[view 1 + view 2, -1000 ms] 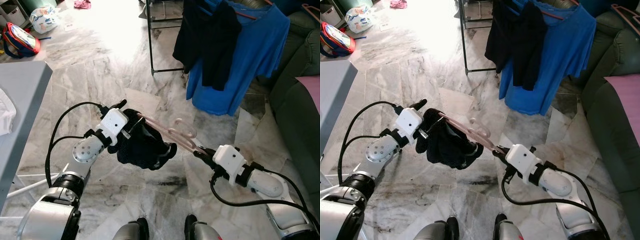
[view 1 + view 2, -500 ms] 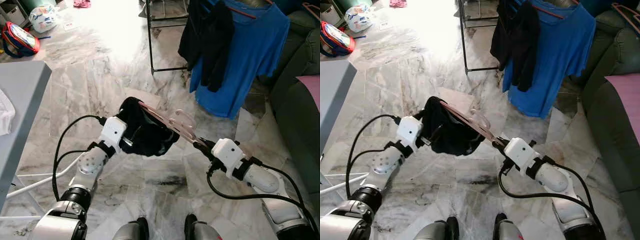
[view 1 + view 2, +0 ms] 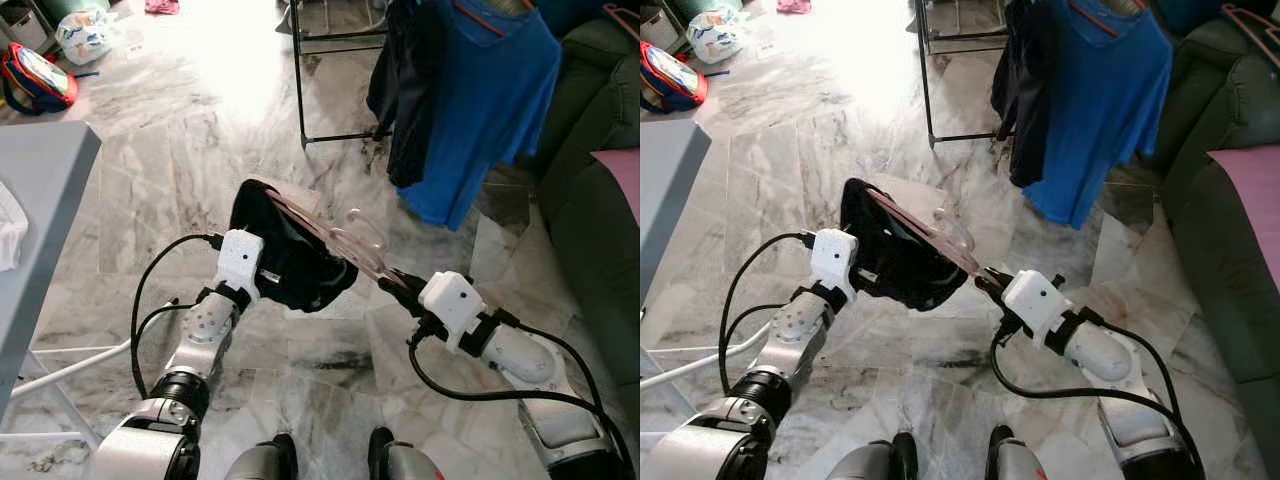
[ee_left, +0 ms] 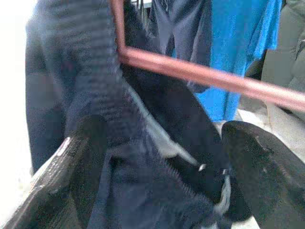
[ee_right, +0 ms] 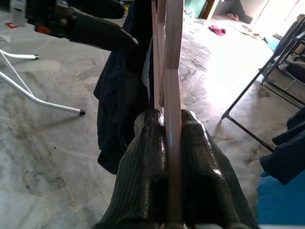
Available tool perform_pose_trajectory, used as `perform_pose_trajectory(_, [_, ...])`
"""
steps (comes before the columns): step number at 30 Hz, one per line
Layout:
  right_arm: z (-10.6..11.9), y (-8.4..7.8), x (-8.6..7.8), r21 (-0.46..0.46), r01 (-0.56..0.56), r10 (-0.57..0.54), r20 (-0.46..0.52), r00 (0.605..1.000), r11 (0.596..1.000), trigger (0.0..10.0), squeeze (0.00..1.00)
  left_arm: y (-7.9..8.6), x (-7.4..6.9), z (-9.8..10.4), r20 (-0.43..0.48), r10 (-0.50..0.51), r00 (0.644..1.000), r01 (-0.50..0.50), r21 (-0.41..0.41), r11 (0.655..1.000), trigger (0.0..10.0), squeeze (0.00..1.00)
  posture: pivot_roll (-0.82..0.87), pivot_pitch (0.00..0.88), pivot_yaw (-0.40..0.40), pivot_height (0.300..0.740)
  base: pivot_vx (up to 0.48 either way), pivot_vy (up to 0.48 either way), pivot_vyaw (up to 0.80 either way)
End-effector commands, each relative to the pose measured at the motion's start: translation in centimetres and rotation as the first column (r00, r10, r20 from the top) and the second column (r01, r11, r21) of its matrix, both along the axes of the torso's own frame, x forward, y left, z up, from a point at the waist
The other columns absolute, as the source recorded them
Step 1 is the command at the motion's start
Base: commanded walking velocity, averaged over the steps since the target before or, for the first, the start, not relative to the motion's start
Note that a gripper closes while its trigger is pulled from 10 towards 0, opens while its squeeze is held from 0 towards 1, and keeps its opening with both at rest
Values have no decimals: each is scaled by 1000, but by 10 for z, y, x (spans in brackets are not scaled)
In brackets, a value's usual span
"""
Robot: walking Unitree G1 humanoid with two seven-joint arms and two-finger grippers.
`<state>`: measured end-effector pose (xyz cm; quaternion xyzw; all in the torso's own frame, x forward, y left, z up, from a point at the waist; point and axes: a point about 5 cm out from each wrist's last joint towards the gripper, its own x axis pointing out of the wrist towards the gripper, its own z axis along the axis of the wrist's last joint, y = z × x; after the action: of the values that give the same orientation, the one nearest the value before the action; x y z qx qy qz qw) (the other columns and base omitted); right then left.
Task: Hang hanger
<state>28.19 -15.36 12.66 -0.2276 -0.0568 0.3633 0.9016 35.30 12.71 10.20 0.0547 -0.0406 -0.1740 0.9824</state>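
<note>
Pink plastic is what we hold: the hanger (image 3: 335, 238), carrying a dark garment (image 3: 290, 262), hangs in the air between our two arms, above the marble floor (image 3: 180, 150). Compared with one second ago, we carry it at about the same height, and the drying rack (image 3: 300, 90) with the blue shirt (image 3: 490, 90) and the black clothes (image 3: 405, 90) looks no nearer to us, so we think the whole body has stayed in place.

The right gripper (image 3: 392, 288) is closed tightly on one end of the hanger; in the right wrist view the pink bar (image 5: 170, 95) stands pressed between the two black fingers (image 5: 143, 162). The left gripper (image 4: 162, 157) is at the other end, pushed into the dark cloth. In its wrist view the two fingers stand apart with the garment lying between them and the pink bar crossing just above. We judge that this pincer is spread and supports the load more than it clamps it.

For the task this means the hanging is not yet done: the hook (image 3: 362, 232) of the hanger is well apart from the rack's top bar, which is out of the pictures. At our right stands a green sofa (image 3: 600, 170), at our left a grey table (image 3: 40, 190).
</note>
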Motion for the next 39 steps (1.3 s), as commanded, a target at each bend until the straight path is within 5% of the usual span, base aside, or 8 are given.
perform_pose_trajectory(1, [7, 6, -4, 29, -30, 29, 25, 999, 999, 10000, 0, 3, -1, -5, -34, 27, 999, -28, -14, 1000, 10000, 0, -39, 258, 62, 740, 0, 0, 0])
perform_pose_trajectory(9, [6, 12, -10, 44, -49, 49, 6, 999, 998, 10000, 0, 9, 2, -3, -28, 106, 994, -106, -7, 994, 9961, 0, -44, 262, 62, 740, 0, 0, 0])
perform_pose_trajectory(11, [7, 13, -11, 47, -53, 52, 6, 999, 998, 10000, 0, 11, 2, -4, -35, 116, 993, -116, -6, 993, 7961, 0, -45, 262, 62, 740, 0, 0, 0])
perform_pose_trajectory(12, [9, 13, -12, 48, -55, 55, 6, 998, 997, 10000, 0, 12, 3, -4, -38, 123, 992, -124, -4, 992, 4549, 0, -48, 263, 63, 740, 0, 0, 0])
perform_pose_trajectory(14, [9, 14, -12, 49, -56, 55, 6, 998, 997, 10000, 0, 12, 3, -4, -38, 126, 991, -126, -1, 992, 4549, 0, -48, 263, 63, 740, 0, 0, 0])
perform_pose_trajectory(15, [10, 13, -13, 49, -55, 55, 7, 998, 997, 10000, 0, 12, 3, -4, -39, 128, 991, -128, 1, 992, 2431, 0, -50, 263, 63, 740, 0, 0, 0])
perform_pose_trajectory(18, [11, 14, -13, 49, -55, 55, 9, 998, 997, 10000, 0, 12, 3, -5, -41, 132, 990, -132, 3, 991, 0, 0, -51, 263, 63, 740, 0, 0, 0])
perform_pose_trajectory(39, [17, 19, -14, 47, -67, 66, 14, 998, 997, 10000, 0, 17, 7, -3, -51, 194, 980, -194, 20, 981, 0, 0, -61, 260, 64, 740, 0, 0, 0])
